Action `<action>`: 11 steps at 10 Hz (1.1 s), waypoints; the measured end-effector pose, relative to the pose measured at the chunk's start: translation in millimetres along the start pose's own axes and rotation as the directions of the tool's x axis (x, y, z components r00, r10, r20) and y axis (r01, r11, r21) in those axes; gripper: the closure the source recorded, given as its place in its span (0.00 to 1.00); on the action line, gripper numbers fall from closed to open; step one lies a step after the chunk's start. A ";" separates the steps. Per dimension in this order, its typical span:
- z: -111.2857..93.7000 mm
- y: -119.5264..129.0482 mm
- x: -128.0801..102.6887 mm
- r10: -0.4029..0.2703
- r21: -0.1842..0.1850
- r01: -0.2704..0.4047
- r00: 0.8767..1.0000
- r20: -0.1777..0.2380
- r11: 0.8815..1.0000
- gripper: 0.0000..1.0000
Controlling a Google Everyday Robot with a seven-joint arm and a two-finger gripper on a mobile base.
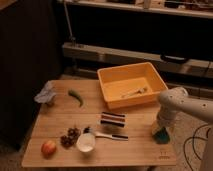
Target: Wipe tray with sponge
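Observation:
The tray (112,75) is a large yellow-orange bin at the back right of the wooden table, with a small pale utensil (134,92) lying inside it. The sponge (161,135), dark teal, is at the table's right edge, in front of the tray. My gripper (161,129) comes down from the white arm (175,100) on the right and is right at the sponge, on top of it. The arm hides part of the sponge.
A dark-and-white striped block (113,119) lies mid-table. In front of it are a white cup (85,142) and a black-handled utensil (109,135). Grapes (70,136) and an apple (48,148) are front left. A green pepper (76,97) and a grey crumpled item (46,94) are back left.

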 end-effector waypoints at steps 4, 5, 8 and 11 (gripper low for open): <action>7.0 0.2 -5.0 -0.007 0.009 0.007 1.000 -0.012 1.000 0.34; 8.6 -0.2 -5.0 -0.006 0.009 0.006 1.000 -0.013 1.000 0.34; 11.8 -1.5 -5.7 -0.004 0.011 0.005 1.000 -0.013 1.000 0.34; 13.4 0.1 -8.0 -0.008 0.011 0.008 1.000 -0.014 1.000 0.34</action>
